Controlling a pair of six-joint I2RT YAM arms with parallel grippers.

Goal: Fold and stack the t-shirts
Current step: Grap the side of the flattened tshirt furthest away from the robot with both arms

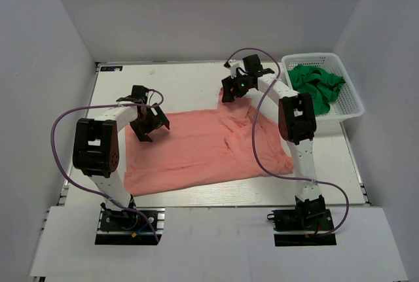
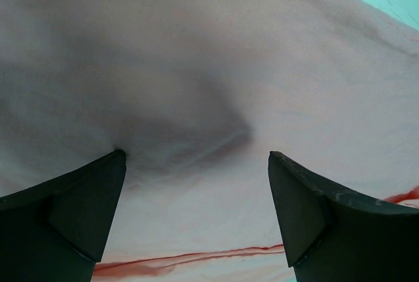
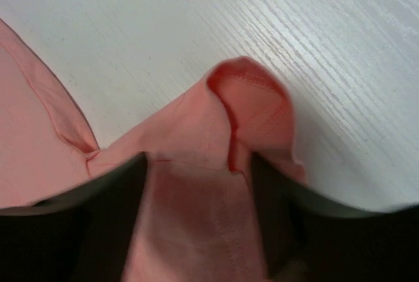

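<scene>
**Pink shirt spread out, green one in the basket**

From above: the pink shirt (image 1: pixel 196 151) lies spread across the middle of the worktop (image 1: pixel 177 82). The white basket (image 1: pixel 353 108) sits at the far right corner and holds the crumpled green garment (image 1: pixel 317 82). The left hand (image 1: pixel 149 125) hangs over the shirt's left part, and the right hand (image 1: pixel 232 89) is at its far edge.

Left wrist: the fingers are spread wide, with pink cloth under them.

Right wrist: the fingers stand apart, a raised fold of the shirt's sleeve between them, with bare worktop beyond.
</scene>
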